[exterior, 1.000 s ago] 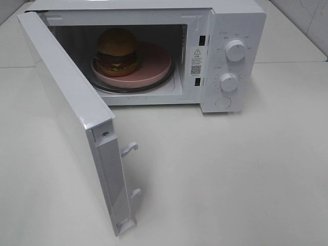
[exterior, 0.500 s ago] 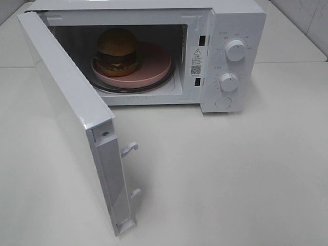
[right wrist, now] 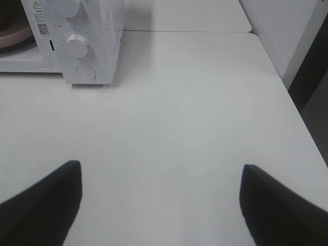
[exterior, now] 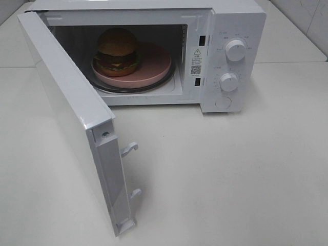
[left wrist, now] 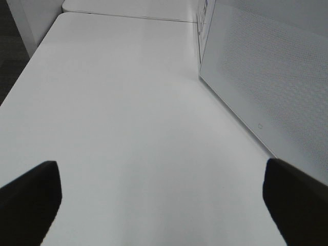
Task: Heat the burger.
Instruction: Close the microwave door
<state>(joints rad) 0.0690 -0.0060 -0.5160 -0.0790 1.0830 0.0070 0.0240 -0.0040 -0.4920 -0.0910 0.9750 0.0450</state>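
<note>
Burger [exterior: 117, 51] is sitting inside the open microwave [exterior: 238, 20], on the 9 o'clock side of the pink plate [exterior: 156, 64], with the door [exterior: 66, 97] swung wide. Left fingers [left wrist: 28, 200] are spread all the way and right fingers [right wrist: 43, 200] are wide too. Both hold nothing and hang over the tabletop [exterior: 230, 169], well apart from the burger.

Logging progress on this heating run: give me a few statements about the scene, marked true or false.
1. The burger sits on the pink plate inside the microwave. True.
2. The microwave door is shut. False: it stands wide open.
3. The left gripper holds the burger. False: it is open, holding nothing.
4. The right gripper is open. True.
</note>
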